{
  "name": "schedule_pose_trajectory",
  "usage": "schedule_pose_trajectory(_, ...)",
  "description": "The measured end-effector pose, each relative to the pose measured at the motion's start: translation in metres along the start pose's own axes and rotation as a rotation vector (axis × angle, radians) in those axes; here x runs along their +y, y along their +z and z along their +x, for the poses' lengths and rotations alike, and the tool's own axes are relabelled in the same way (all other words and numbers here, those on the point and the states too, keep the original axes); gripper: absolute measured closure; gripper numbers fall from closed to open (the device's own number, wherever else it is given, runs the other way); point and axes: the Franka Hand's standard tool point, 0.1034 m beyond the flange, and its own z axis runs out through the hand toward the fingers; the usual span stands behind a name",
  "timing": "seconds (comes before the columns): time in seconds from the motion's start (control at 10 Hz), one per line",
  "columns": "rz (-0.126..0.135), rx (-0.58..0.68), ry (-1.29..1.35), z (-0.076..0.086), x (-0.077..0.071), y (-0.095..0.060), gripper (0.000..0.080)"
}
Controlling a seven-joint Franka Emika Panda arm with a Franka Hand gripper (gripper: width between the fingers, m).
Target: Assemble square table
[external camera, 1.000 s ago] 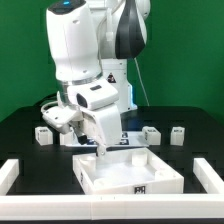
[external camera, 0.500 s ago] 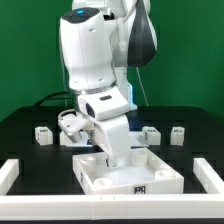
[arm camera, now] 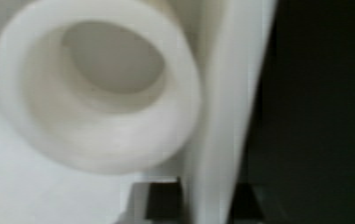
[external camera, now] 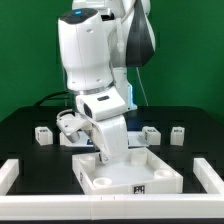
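The square table's top (external camera: pixel 150 170), a white square slab with round corner sockets and a small tag (external camera: pixel 138 187) on its front edge, lies flat at the front of the table. My gripper (external camera: pixel 107 160) reaches down onto the slab's far corner on the exterior view's left. In the wrist view a round socket (arm camera: pixel 103 85) fills the picture beside the slab's raised rim (arm camera: pixel 227 100). My gripper (arm camera: pixel 204 203) is shut on that rim, with one dark finger (arm camera: pixel 161 200) on each side of it. Four short white legs (external camera: pixel 43 135) (external camera: pixel 150 133) (external camera: pixel 177 134) stand behind.
White rail pieces lie at the exterior view's left (external camera: pixel 8 172) and right (external camera: pixel 208 172) front corners. The arm's bulky white body (external camera: pixel 95 60) towers over the slab and hides the ground behind it. A green backdrop closes off the rear.
The arm has come down and swung over the slab's corner. The jaws, wide apart a second ago, have closed onto the rim. The slab has barely moved.
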Motion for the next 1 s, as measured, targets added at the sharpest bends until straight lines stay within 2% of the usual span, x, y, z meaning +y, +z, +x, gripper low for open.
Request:
schedule_pose_trajectory(0.7,-0.004,-0.001,0.013,0.000,0.002,-0.001,0.0742)
schedule_pose_trajectory(0.8,-0.002,0.003,0.138,0.011,0.011,-0.002,0.0742)
schedule_pose_trajectory(0.9,0.010,0.014,0.234,0.027,0.029,-0.003,0.0742)
schedule_pose_trajectory(1.0,0.042,0.031,0.305,0.043,0.041,0.000,0.0738)
